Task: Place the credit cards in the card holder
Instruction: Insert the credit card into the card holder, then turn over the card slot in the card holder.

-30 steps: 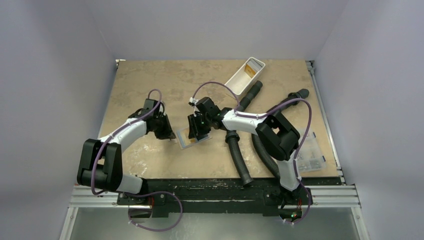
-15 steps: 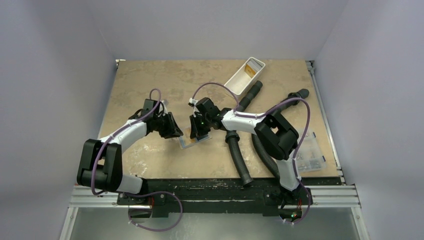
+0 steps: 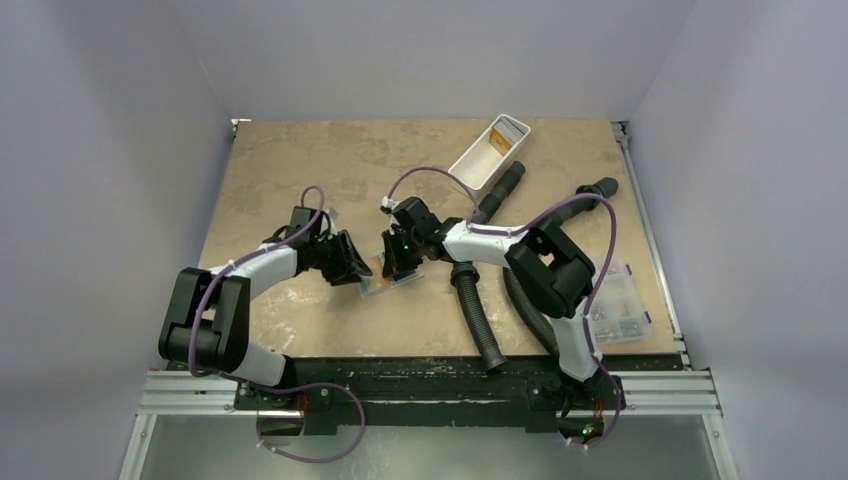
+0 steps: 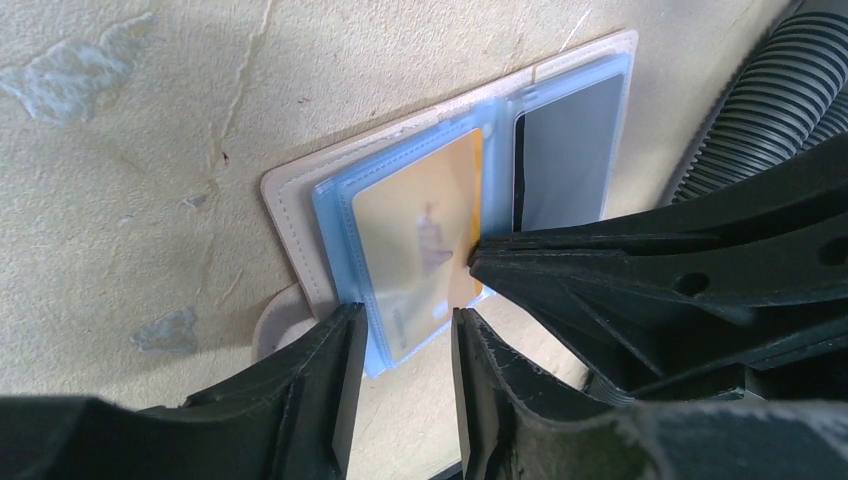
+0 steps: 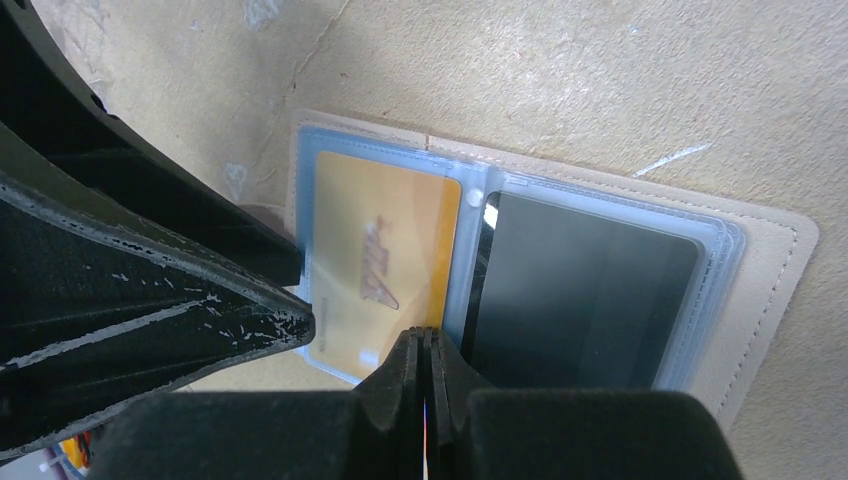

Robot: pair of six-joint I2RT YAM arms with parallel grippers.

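The tan card holder (image 3: 388, 283) lies open on the table. It also shows in the left wrist view (image 4: 290, 215) and the right wrist view (image 5: 770, 270). The orange-tan card (image 4: 420, 235) (image 5: 385, 250) sits in one clear pocket and the black card (image 4: 560, 150) (image 5: 590, 300) in the other. A light blue layer (image 4: 335, 215) shows under the orange card; I cannot tell if it is the blue card. My left gripper (image 3: 362, 272) (image 4: 408, 315) is open, straddling that leaf's near edge. My right gripper (image 3: 397, 265) (image 5: 423, 335) is shut, its tip at the orange card's inner edge.
A white tray (image 3: 490, 150) holding something orange stands at the back. Black corrugated hoses (image 3: 478, 310) lie right of the holder, one close by (image 4: 760, 90). A clear compartment box (image 3: 620, 305) sits at the right edge.
My left gripper has moved right, from beside the holder up to its left edge. The right gripper has stayed on the holder.
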